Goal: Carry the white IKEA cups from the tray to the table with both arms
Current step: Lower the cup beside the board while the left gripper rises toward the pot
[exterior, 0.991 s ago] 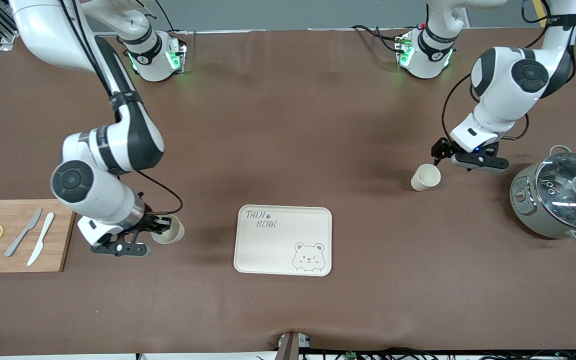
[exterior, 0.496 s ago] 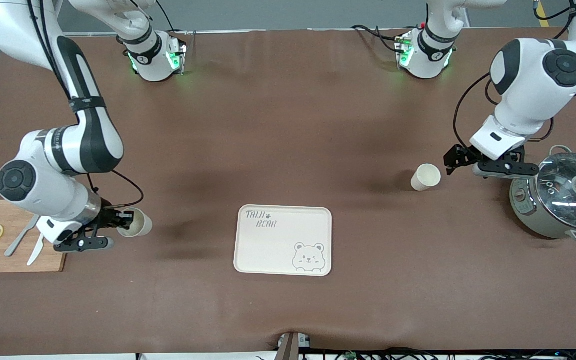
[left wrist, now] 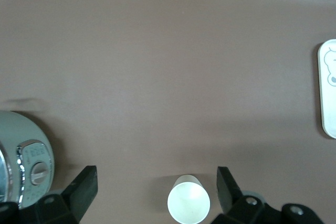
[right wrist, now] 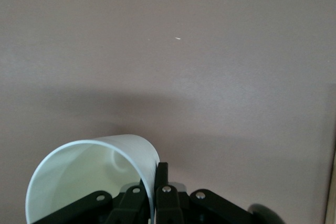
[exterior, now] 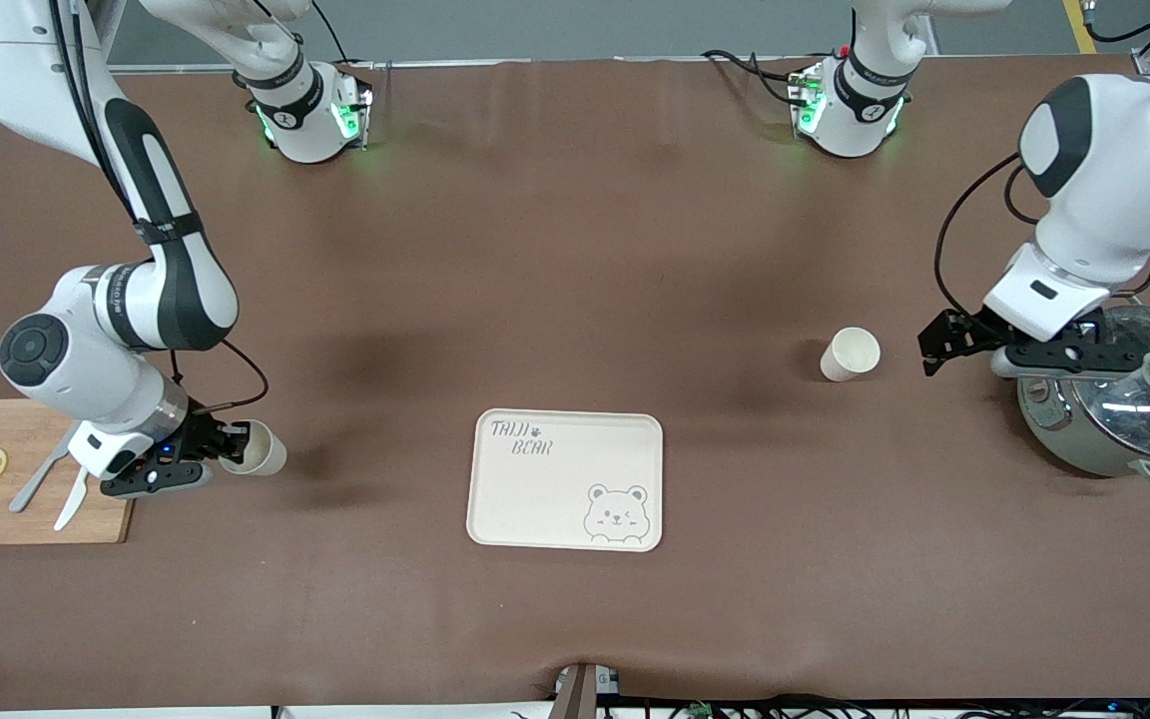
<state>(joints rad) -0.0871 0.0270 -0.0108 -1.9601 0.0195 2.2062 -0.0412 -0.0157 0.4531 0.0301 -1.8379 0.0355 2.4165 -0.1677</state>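
On the brown table we take the bear tray as our landmark. Toward the right arm's end from it, beside the cutting board, the right claw is clenched on the rim of one white cup. Farther from the camera than the tray, toward the left arm's end, we see the second cup standing upright. The left claw, released, hangs apart from it by the lidded pot.
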